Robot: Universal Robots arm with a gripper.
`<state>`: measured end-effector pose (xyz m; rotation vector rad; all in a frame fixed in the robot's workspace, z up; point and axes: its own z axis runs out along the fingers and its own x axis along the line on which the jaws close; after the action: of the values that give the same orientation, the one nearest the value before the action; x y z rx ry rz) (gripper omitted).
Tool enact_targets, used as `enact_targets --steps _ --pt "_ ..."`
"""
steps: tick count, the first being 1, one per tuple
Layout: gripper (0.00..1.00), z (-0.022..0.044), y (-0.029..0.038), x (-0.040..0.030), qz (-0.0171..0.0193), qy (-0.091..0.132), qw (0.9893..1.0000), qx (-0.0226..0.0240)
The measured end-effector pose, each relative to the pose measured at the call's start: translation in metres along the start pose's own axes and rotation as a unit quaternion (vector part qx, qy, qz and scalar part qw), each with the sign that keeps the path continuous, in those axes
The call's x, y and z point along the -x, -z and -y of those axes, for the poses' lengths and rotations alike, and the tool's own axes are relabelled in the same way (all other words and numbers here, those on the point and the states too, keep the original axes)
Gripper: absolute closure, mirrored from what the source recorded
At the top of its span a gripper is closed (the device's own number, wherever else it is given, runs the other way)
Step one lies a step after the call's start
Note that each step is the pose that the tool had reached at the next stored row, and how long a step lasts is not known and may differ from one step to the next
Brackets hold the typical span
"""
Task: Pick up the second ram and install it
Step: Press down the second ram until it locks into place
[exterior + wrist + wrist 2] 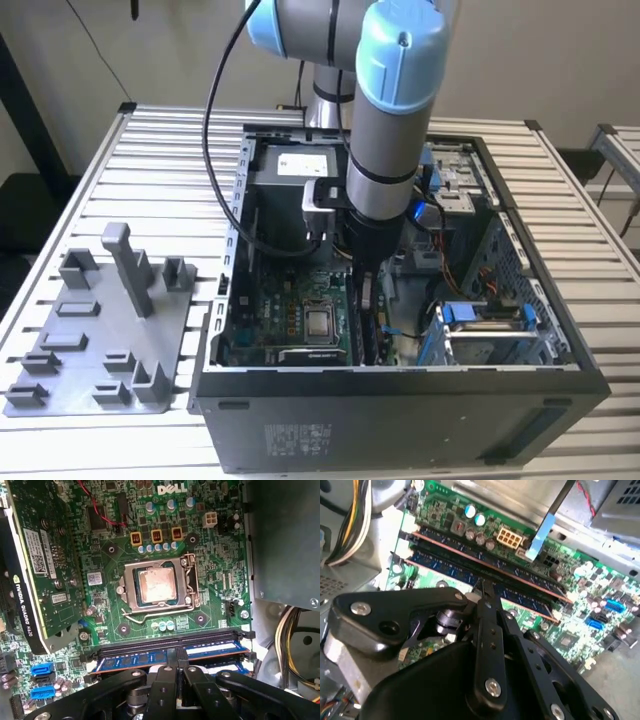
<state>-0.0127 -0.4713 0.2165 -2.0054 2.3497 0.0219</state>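
In the exterior view, a slatted bench (150, 140) carries an open computer case (400, 400) and a grey holder tray (100, 340). In both wrist views, the tool (176, 652), clenched, presses the second ram (135, 658) in its motherboard (210, 555) slot.

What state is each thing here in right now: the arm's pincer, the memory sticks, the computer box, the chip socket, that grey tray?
gripper: fingers close together, pressing down on the second ram.
second ram: standing in its slot on the motherboard.
other memory stick: seated in the neighbouring slot.
computer case: lying on its side, open.
processor socket: latched, no cooler on it.
grey holder tray: flat on the table, beside the case.
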Motion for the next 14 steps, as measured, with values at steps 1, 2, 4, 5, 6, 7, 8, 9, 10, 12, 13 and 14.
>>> enact_targets --steps 1,2,4,5,6,7,8,9,10,12,13,14 --pt "0.89 0.0001 0.0025 0.0005 -0.0008 0.000 1.0000 0.0002" --pt "0.89 0.0001 0.0048 0.0007 0.0016 0.000 1.0000 -0.0002" --pt "0.89 0.0003 0.0134 0.0007 0.0020 0.000 1.0000 -0.0003" --pt "0.89 0.0004 0.0179 0.0008 0.0020 0.000 1.0000 -0.0003" --pt "0.89 0.0005 0.0225 0.0010 0.0018 0.000 1.0000 -0.0003" --pt "0.89 0.0006 0.0270 0.0013 0.0019 0.000 1.0000 -0.0003" --pt "0.89 0.0007 0.0319 0.0014 0.0017 0.000 1.0000 -0.0003" --pt "0.89 0.0008 0.0362 0.0017 0.0018 0.000 1.0000 -0.0003" --pt "0.89 0.0009 0.0385 0.0018 0.0017 0.000 1.0000 -0.0002" --pt "0.89 0.0009 0.0392 0.0018 0.0019 0.000 1.0000 -0.0003" --pt "0.89 0.0009 0.0396 0.0018 0.0018 0.000 1.0000 -0.0003" --pt "0.89 0.0009 0.0399 0.0018 0.0018 0.000 1.0000 -0.0003"
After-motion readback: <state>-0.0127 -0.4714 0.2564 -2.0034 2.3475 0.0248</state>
